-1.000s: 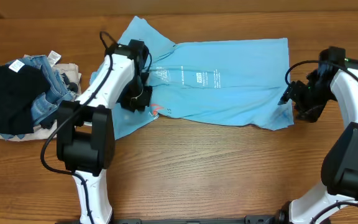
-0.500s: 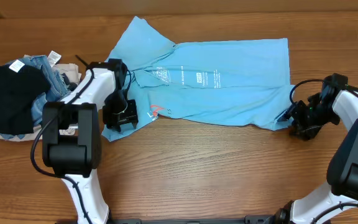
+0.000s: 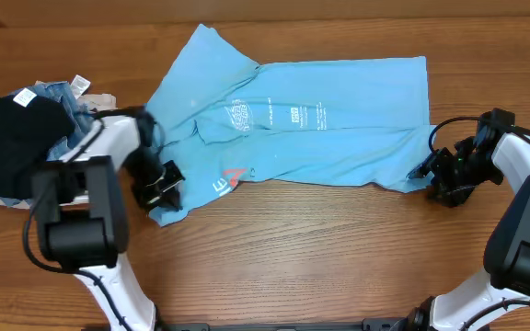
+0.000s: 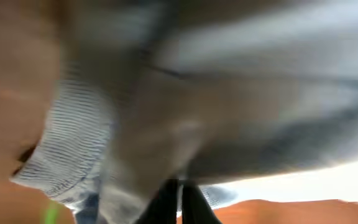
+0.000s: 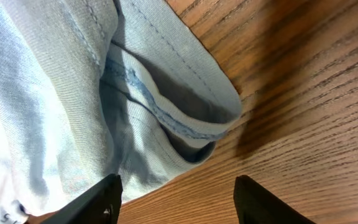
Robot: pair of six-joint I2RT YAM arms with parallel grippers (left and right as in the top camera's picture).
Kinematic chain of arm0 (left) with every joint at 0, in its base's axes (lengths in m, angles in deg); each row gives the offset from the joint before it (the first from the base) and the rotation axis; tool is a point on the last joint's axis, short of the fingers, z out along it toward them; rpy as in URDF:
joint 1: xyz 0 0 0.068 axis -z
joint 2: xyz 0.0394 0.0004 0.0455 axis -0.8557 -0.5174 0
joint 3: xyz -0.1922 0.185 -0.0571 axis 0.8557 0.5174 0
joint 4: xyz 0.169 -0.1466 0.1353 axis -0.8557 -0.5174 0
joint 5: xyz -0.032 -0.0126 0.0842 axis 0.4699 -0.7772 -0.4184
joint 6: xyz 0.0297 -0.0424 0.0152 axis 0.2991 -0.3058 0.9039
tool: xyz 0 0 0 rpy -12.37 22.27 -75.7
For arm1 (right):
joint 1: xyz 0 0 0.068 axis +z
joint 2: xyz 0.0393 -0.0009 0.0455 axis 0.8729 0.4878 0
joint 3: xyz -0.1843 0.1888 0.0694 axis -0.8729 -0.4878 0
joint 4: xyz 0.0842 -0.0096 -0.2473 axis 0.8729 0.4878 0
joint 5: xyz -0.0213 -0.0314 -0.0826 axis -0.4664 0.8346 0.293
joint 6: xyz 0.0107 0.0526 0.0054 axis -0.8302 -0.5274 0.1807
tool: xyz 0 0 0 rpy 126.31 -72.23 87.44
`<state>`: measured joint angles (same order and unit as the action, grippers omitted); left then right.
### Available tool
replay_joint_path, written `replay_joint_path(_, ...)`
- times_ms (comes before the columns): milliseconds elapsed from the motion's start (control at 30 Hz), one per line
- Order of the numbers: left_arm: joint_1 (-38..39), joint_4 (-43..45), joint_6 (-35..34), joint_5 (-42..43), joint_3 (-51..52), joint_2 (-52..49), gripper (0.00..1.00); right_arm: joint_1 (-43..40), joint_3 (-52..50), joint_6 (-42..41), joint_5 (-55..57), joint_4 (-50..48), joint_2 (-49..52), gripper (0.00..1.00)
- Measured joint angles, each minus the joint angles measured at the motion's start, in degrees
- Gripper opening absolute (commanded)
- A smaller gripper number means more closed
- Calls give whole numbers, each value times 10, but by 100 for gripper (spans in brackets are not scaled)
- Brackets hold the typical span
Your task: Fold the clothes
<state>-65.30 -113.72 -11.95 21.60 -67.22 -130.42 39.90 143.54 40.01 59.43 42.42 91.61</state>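
The left arm and right arm share smooth white links between bulky black joint housings, a thin black cable loops at the right wrist, and the right gripper has flat matt-black fingers.

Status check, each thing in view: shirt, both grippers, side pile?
T-shirt: spread on the table, rumpled, not folded.
Left gripper: jaws together, apparently pinching the T-shirt's lower-left corner; wrist view blurred.
Right gripper: open, at the T-shirt's lower-right hem corner, gripping nothing.
Clothes pile: heaped at the table's left side.
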Motion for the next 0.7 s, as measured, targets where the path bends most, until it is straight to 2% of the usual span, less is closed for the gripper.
replay_joint_path(167, -112, -22, -12, 43, 14, -12, 4, 0, 0, 1, -8, -23, 0, 65)
replay_joint_path(300, -152, -22, -12, 49, 18, -12, 4, 0, 0, 5, -53, -41, 0, 65)
replay_joint_path(400, -163, -21, -11, 49, 18, -12, 4, 0, 0, 14, -78, -45, 0, 46)
replay_joint_path(433, -164, -21, -11, 49, 18, -12, 4, 0, 0, 18, -81, -45, 0, 45)
replay_joint_path(500, -165, -20, -10, 49, 18, -12, 4, 0, 0, 22, -82, -42, 0, 37)
replay_joint_path(700, -164, -20, -6, 48, 18, -12, 4, 0, 0, 28, -83, -48, 0, 43)
